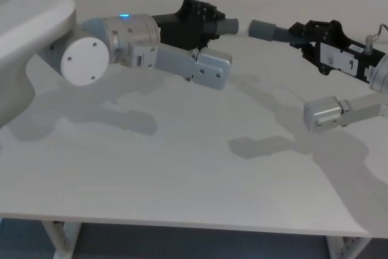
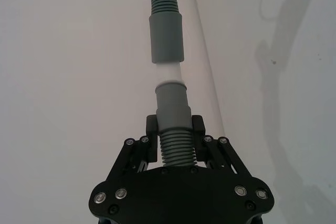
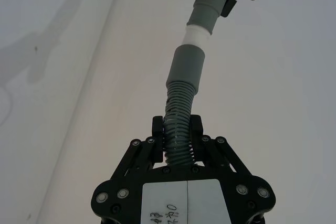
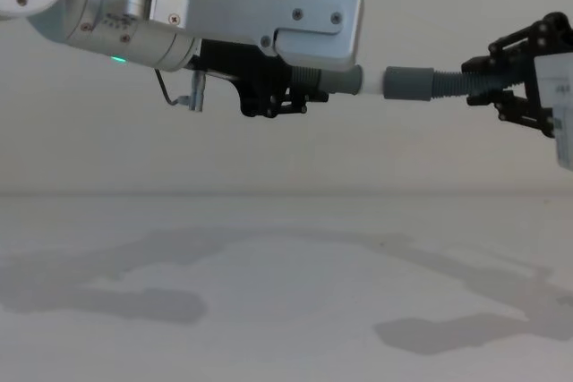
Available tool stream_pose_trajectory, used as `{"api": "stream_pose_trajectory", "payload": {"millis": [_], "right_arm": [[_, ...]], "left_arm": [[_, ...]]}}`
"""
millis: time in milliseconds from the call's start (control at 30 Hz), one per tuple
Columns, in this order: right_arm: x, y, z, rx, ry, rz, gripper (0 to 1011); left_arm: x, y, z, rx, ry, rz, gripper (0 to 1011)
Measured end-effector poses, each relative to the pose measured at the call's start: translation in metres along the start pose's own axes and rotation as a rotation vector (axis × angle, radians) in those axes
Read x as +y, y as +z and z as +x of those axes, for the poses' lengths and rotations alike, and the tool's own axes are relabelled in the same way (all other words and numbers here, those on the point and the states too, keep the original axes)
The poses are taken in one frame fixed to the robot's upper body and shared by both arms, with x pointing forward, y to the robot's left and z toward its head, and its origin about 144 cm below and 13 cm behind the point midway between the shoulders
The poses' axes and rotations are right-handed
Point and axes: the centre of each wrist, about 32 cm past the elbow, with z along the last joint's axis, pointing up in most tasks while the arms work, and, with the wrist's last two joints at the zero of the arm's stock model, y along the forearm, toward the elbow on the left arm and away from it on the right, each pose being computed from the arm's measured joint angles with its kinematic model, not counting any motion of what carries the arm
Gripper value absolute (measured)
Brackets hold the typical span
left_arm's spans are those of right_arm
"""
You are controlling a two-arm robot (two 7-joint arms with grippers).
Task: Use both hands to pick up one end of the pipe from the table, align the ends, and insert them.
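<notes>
Both grippers hold pipe pieces in the air above the white table (image 1: 182, 174). My left gripper (image 1: 206, 25) (image 2: 175, 129) (image 4: 286, 87) is shut on the ribbed part of the short piece (image 2: 173, 106) (image 4: 338, 80). That piece's whitish tip (image 2: 169, 72) (image 3: 198, 34) (image 4: 370, 80) points right. My right gripper (image 1: 306, 34) (image 3: 177, 132) (image 4: 501, 78) is shut on the corrugated hose (image 3: 178, 119) (image 4: 448, 83). The hose's smooth cuff (image 1: 262, 29) (image 2: 166, 38) (image 3: 185, 69) (image 4: 407, 83) faces the tip. The two ends are in line and meet at the cuff's mouth, with a short band of white showing between the grey parts.
My left arm's thick elbow (image 1: 85, 59) reaches in over the table's left side, and my right arm's grey link (image 1: 330, 112) hangs low at the right. The table's front edge (image 1: 182, 222) runs along the bottom of the head view. A plain wall (image 4: 269, 158) stands behind.
</notes>
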Motion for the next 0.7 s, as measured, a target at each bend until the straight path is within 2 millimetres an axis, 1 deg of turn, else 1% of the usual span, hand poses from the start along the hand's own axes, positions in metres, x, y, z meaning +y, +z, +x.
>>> {"api": "stream_pose_trajectory", "payload": {"millis": [700], "right_arm": [[0.0013,0.0019,0.0014,0.008,-0.010,0.017,289]], "left_arm": [[0.0000,0.0000,0.0000,0.000,0.000,0.000,378]]}}
